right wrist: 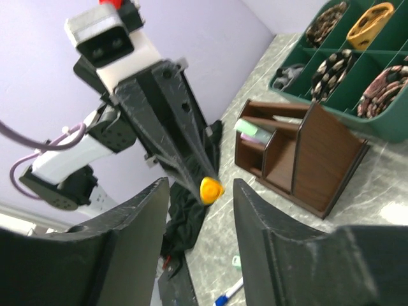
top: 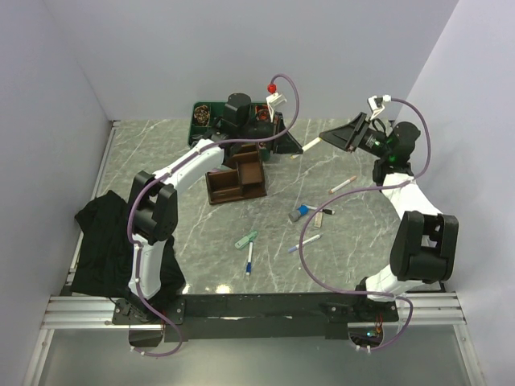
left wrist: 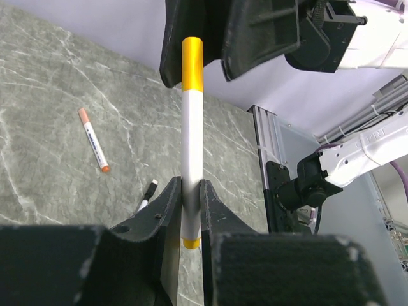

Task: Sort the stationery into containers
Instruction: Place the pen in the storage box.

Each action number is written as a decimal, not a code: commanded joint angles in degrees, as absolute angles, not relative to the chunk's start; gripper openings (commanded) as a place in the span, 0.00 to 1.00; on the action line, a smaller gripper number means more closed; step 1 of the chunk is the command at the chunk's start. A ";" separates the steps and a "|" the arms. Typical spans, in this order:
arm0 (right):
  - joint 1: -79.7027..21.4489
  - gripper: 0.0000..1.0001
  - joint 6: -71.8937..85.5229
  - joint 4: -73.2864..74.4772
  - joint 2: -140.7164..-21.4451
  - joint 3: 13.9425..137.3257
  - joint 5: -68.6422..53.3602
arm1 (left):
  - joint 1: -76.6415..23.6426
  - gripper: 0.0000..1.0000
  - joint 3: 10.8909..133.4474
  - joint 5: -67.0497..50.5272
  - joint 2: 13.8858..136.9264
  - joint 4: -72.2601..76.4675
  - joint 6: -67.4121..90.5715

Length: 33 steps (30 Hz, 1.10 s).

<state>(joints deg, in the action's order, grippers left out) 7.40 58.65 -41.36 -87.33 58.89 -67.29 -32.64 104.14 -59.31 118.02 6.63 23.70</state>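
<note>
One white marker [left wrist: 191, 127] with a yellow cap is held clear of the bench [top: 201, 241], at the far side of the work area between the two arms. In the overhead view it shows as a pale bar [top: 310, 143] just beyond the dark brown organiser [top: 237, 178]. The left jaws are clamped on the marker's white barrel near its lower, yellow-tipped end. The right jaws stand apart, one to each side of the yellow cap [right wrist: 211, 189], with a gap showing on both sides. The left arm [top: 189, 165] reaches over the organiser; the right arm [top: 402, 189] comes in from the opposite side. One compartment of the organiser [right wrist: 299, 159] holds a pale green and lilac item [right wrist: 255, 132]. Loose on the bench, well apart from the organiser, lie a pink pen [top: 343, 185], a short grey-blue cylinder [top: 298, 215], a white pen with a dark tip [top: 320, 211], a mint-green clip [top: 245, 240], a blue pen [top: 249, 261] and a pale pen [top: 304, 243]. Behind the organiser sits a green tray [top: 199, 108] with divided compartments holding patterned items. Draped over the bench's left edge is a black cloth [top: 100, 233].
</note>
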 commanded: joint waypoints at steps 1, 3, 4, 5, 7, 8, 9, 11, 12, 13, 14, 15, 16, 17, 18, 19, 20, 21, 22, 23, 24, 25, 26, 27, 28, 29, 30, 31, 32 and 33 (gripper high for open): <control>6.15 0.42 55.99 -42.28 -87.71 62.66 -65.30 | -32.70 0.01 103.97 -61.08 116.37 9.49 24.52; 5.19 0.31 53.11 -38.79 -87.89 63.54 -64.86 | -32.70 0.01 104.06 -61.08 116.28 9.49 24.61; 4.92 0.24 52.04 -37.72 -87.89 63.89 -64.86 | -32.70 0.01 104.15 -61.00 116.28 9.49 24.52; 4.66 0.20 51.25 -36.75 -87.98 64.33 -64.95 | -32.61 0.01 104.15 -61.00 116.19 9.41 24.43; 3.96 0.13 49.40 -34.55 -87.98 64.86 -65.04 | -32.61 0.01 103.98 -61.00 115.84 8.88 24.08; 3.78 0.12 48.79 -34.11 -87.80 65.21 -65.04 | -32.61 0.01 103.80 -60.82 115.58 8.62 23.82; 3.43 0.10 47.56 -32.62 -87.72 65.56 -65.04 | -32.61 0.02 103.89 -60.82 115.40 8.18 23.12; 3.08 0.05 46.41 -31.38 -87.80 67.05 -65.39 | -32.43 0.37 104.41 -56.81 114.53 2.92 20.23; 2.90 0.04 44.32 -29.20 -87.80 68.02 -65.65 | -32.34 0.48 104.59 -54.86 112.96 0.20 15.78; 2.47 0.03 42.21 -26.74 -87.89 69.33 -66.00 | -31.56 0.63 105.29 -53.71 111.98 -3.04 12.86; 2.11 0.03 39.49 -23.50 -88.24 72.48 -66.01 | -30.94 0.70 105.38 -52.14 111.02 -8.73 10.05; 1.76 0.02 33.55 -16.94 -88.33 74.16 -65.83 | -30.07 0.77 105.21 -49.77 108.83 -11.05 5.15; 0.71 0.03 30.44 -13.66 -88.68 75.75 -65.31 | -27.80 0.79 104.60 -48.53 107.68 -12.99 3.27; 0.27 0.03 27.19 -10.23 -89.46 78.98 -64.87 | -26.29 0.87 104.07 -47.38 106.45 -16.14 2.03; 0.09 0.02 20.98 -4.10 -90.08 80.49 -64.34 | -24.80 0.99 103.37 -45.20 103.91 -17.13 0.63; -2.17 0.02 17.44 -0.48 -90.70 82.25 -62.51 | -21.48 0.99 101.45 -44.13 102.41 -18.27 -1.30; -4.72 0.02 9.66 3.04 -91.92 85.66 -61.53 | -19.79 0.99 100.29 -42.99 100.74 -19.67 -3.06; -6.57 0.02 5.58 10.04 -92.63 87.35 -60.04 | -18.21 0.99 99.15 -39.06 97.33 -20.64 -4.29; -8.16 0.02 1.36 13.41 -93.25 89.02 -58.72 | -15.50 0.99 96.53 -36.07 95.73 -21.35 -5.70; -12.00 0.02 -6.69 16.75 -94.91 92.43 -55.14 | -14.51 1.00 94.68 -31.60 93.80 -21.62 -7.54; -13.61 0.02 -9.90 21.92 -95.79 93.94 -53.63 | -13.54 0.99 92.40 -27.20 89.86 -19.97 -8.17; -15.28 0.02 -12.45 23.89 -96.67 95.17 -52.22 | -11.53 0.99 87.33 -19.50 87.82 -18.82 -8.70; -18.60 0.02 -16.83 26.95 -98.68 97.45 -48.99 | -10.47 0.99 84.84 -16.73 84.15 -17.50 -9.48; -20.02 0.02 -19.14 28.64 -99.83 98.78 -47.65 | -9.50 1.00 82.55 -14.26 82.46 -15.40 -9.41; -21.61 0.02 -21.34 30.39 -101.15 100.18 -45.98 | -7.58 0.99 78.96 -9.97 80.96 -14.60 -9.06; -22.93 0.02 -25.36 33.11 -103.60 102.63 -43.62 | -6.60 0.99 77.53 -8.63 79.73 -14.15 -8.10; -25.29 0.02 -26.79 33.40 -104.49 103.27 -42.55 | -5.72 0.99 75.34 -7.74 77.54 -13.72 -7.48; -26.18 0.01 -28.02 33.49 -105.81 103.88 -41.58 | -3.54 0.99 74.45 -7.65 76.56 -13.54 -7.12; -27.15 0.01 -30.56 33.05 -106.26 103.97 -40.70 | -2.47 1.00 73.66 -7.99 74.90 -13.54 -6.42; -28.99 0.01 -31.89 32.87 -106.78 104.15 -38.78 | -1.50 0.99 72.35 -8.26 74.27 -13.80 -6.33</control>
<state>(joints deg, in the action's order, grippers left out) -25.47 -18.24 26.50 -104.95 101.01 -46.98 -4.95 76.20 -15.22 77.47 -15.86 -6.07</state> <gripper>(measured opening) 0.223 0.994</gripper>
